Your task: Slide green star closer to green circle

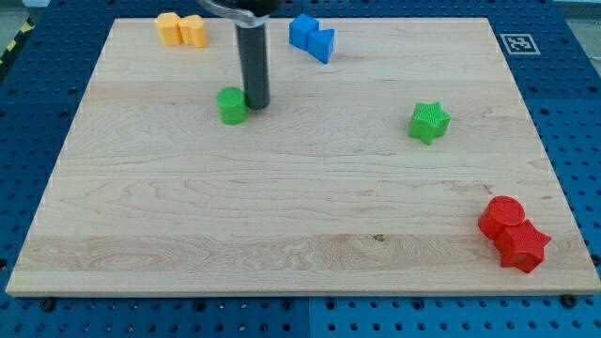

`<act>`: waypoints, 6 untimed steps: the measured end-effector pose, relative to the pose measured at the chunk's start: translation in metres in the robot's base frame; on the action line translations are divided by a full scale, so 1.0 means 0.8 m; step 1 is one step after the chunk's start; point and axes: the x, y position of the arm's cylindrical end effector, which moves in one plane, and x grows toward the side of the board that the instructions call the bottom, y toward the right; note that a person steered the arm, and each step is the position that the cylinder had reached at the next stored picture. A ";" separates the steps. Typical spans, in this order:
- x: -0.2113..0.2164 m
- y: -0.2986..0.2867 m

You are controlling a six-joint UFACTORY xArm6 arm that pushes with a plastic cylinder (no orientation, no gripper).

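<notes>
The green star point(429, 122) lies on the wooden board point(300, 207) at the view's right of centre. The green circle point(232, 105) sits at the upper left of centre. My tip point(256, 103) is at the end of the dark rod, right beside the green circle on its right side, touching or nearly touching it. The green star is far to the right of the tip and the green circle.
Two orange blocks point(181, 30) sit together at the top left edge. Two blue blocks point(312, 38) sit together at the top centre. A red circle point(501, 217) and a red star point(524, 245) sit together at the bottom right corner.
</notes>
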 end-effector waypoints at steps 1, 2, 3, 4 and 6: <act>-0.002 -0.045; -0.005 -0.045; -0.058 0.019; -0.098 0.080; -0.035 0.107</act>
